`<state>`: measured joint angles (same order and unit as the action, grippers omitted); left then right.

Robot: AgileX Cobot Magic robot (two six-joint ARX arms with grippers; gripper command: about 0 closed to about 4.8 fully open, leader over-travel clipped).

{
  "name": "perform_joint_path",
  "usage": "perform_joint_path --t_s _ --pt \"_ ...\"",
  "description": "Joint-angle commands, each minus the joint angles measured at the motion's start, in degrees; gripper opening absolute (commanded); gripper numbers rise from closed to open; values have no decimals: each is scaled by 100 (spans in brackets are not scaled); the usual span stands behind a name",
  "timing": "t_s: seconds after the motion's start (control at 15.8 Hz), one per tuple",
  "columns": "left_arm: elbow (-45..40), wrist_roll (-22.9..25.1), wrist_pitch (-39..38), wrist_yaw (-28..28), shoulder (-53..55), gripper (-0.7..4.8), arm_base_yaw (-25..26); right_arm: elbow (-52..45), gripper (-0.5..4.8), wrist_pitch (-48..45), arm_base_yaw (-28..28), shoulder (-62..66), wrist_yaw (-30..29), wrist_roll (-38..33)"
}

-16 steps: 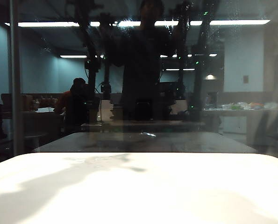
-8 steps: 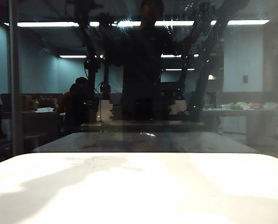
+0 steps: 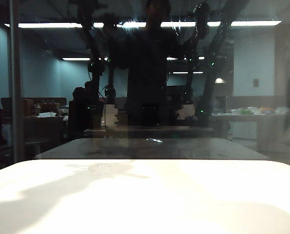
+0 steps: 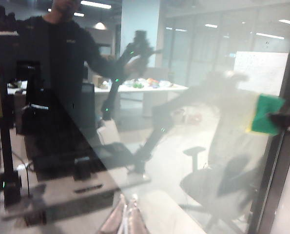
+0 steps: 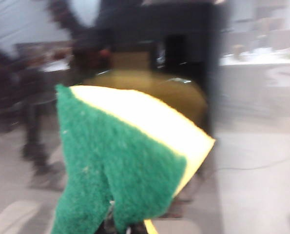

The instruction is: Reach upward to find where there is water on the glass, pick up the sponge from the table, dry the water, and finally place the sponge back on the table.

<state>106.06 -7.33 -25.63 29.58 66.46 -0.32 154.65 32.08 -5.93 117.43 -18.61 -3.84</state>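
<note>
Yellow foam sponge with green scouring top [image 5: 135,161] clenched in the right gripper [image 5: 120,225], raised at the dark reflective glass pane [image 3: 47,112].
Whitish water droplets [image 3: 208,14] should be wiped with flat, steady pressure; left gripper [image 4: 126,219] is idle, fingers seemingly together.

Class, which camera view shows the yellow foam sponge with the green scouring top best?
The right wrist view: the yellow-and-green foam sponge fills it, clamped in the right tool. The left wrist view shows it small; the exterior view shows none.
</note>
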Motion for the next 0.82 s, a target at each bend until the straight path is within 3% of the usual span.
perform_joint_path --t_s 0.06,0.51,0.82 --pt "33 2 223 24 -17 -5 4 13 -9 26 570 166 -4 120" --pt "33 2 212 173 0 -5 4 15 -9 24 2013 981 625 133" --pt "33 2 212 173 2 -5 4 22 -9 63 2398 1224 1108 387"
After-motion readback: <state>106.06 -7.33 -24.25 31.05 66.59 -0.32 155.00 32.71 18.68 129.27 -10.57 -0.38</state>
